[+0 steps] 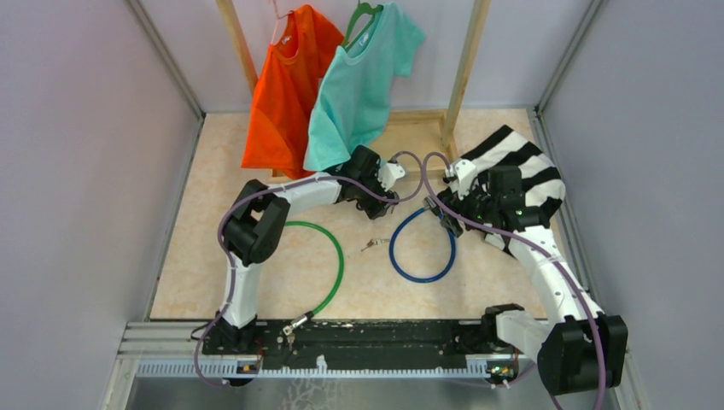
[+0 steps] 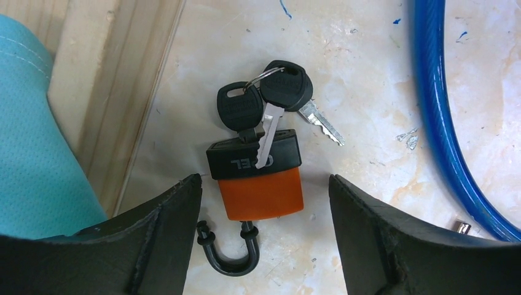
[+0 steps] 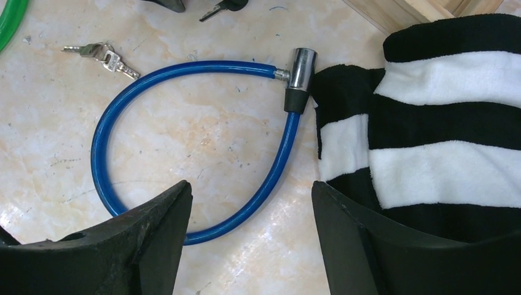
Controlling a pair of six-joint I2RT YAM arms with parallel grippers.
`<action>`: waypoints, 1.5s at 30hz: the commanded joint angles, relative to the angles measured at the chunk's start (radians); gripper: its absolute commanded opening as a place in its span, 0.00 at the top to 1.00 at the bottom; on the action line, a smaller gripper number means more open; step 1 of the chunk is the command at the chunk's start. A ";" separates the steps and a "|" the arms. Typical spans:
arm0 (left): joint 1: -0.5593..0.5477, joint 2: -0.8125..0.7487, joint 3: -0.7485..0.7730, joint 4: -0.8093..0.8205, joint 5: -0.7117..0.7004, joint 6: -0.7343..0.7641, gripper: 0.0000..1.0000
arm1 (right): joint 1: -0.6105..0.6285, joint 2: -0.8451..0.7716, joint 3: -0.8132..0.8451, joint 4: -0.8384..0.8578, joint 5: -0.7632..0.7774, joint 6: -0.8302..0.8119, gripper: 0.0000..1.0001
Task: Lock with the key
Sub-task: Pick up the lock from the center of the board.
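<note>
An orange padlock (image 2: 261, 190) with a black top lies on the marble floor in the left wrist view. A black-headed key (image 2: 239, 110) stands in its keyhole, with two more keys (image 2: 289, 89) on the same ring. Its black shackle (image 2: 230, 258) is open, one leg out of the body. My left gripper (image 2: 264, 178) is open, a finger on each side of the padlock, not touching it. My right gripper (image 3: 252, 187) is open and empty over the blue cable lock (image 3: 123, 104). From above, the left gripper (image 1: 388, 201) hides the padlock.
The blue cable (image 1: 424, 275) forms a closed loop ending in a silver cylinder (image 3: 301, 70). Small silver keys (image 3: 101, 54) lie beside it. A striped black-and-white cloth (image 3: 442, 123) lies right, a green cable lock (image 1: 333, 273) left. Orange (image 1: 282, 94) and teal (image 1: 359, 85) shirts hang on a wooden rack.
</note>
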 commanded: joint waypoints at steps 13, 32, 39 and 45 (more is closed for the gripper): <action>0.005 -0.066 -0.102 0.060 0.024 0.086 0.74 | -0.004 -0.038 -0.020 0.132 0.045 0.058 0.26; -0.005 -0.622 -0.313 -0.026 0.256 0.337 1.00 | 0.016 0.055 0.105 0.302 -0.453 0.215 0.28; -0.040 -0.758 -0.271 -0.163 0.327 0.390 1.00 | 0.190 0.104 0.162 0.410 -0.479 0.260 0.16; -0.092 -0.783 -0.255 -0.191 0.250 0.405 1.00 | 0.234 0.190 0.235 0.508 -0.547 0.429 0.15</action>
